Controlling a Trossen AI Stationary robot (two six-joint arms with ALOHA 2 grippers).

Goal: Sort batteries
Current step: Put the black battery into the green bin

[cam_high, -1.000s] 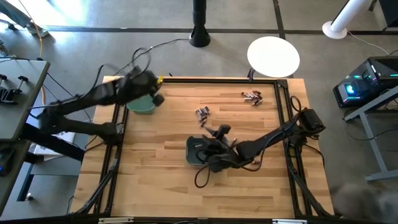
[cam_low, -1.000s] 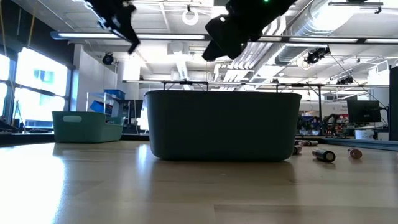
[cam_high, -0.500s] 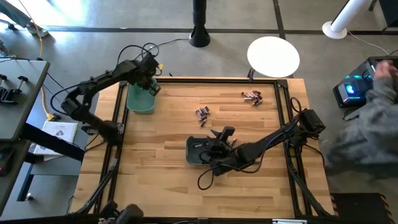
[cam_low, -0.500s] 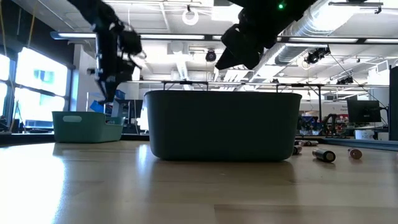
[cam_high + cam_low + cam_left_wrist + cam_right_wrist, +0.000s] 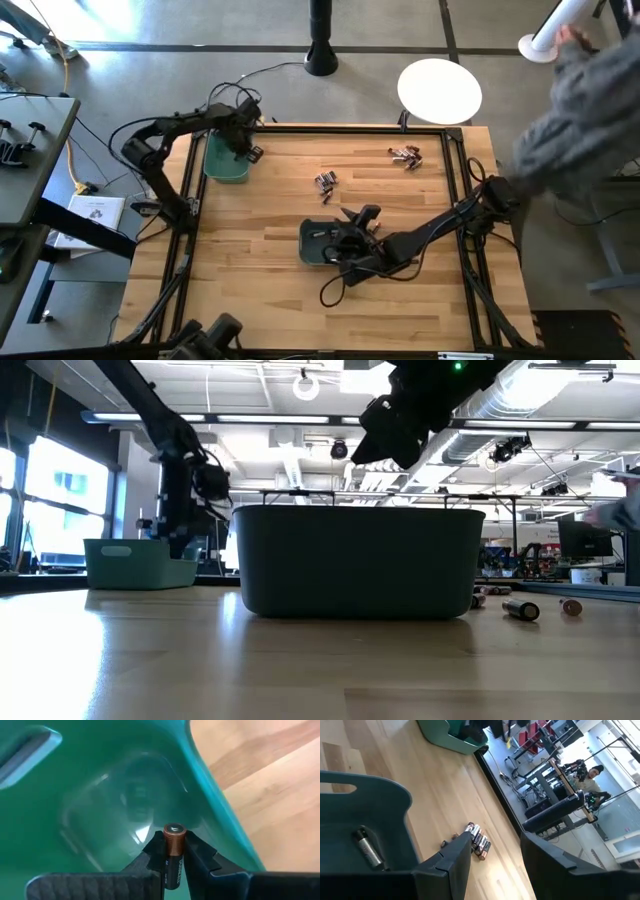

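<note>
My left gripper (image 5: 247,152) points down over the light green bin (image 5: 226,165) at the table's far left, shut on one battery (image 5: 174,851) with a copper end and a black body. Its lower end dips behind that bin's rim (image 5: 140,550) in the low view. My right gripper (image 5: 495,842) stands open above the dark teal bin (image 5: 320,243) in the table's middle, where one battery (image 5: 367,847) lies on the bottom. Two small heaps of batteries (image 5: 325,182) (image 5: 405,155) lie on the wood. My left gripper pinches the battery's body about its middle (image 5: 173,864) between its two fingers. The fingers (image 5: 196,851) point down from above and the battery lies along them, its copper end (image 5: 174,831) sticking out past the fingertips. It hangs clear above the green bin's floor.
A person's grey sleeve (image 5: 585,110) reaches over the table's far right corner. A white round plate (image 5: 440,90) stands behind the far edge. A black frame (image 5: 470,200) rims the table. Bare wood lies toward the near edge (image 5: 300,310).
My left gripper has sunk from high above the far left corner down into the light green bin, tipping until it points straight down, still shut on the battery. The person at the right has moved along the table's right side toward its far corner.
</note>
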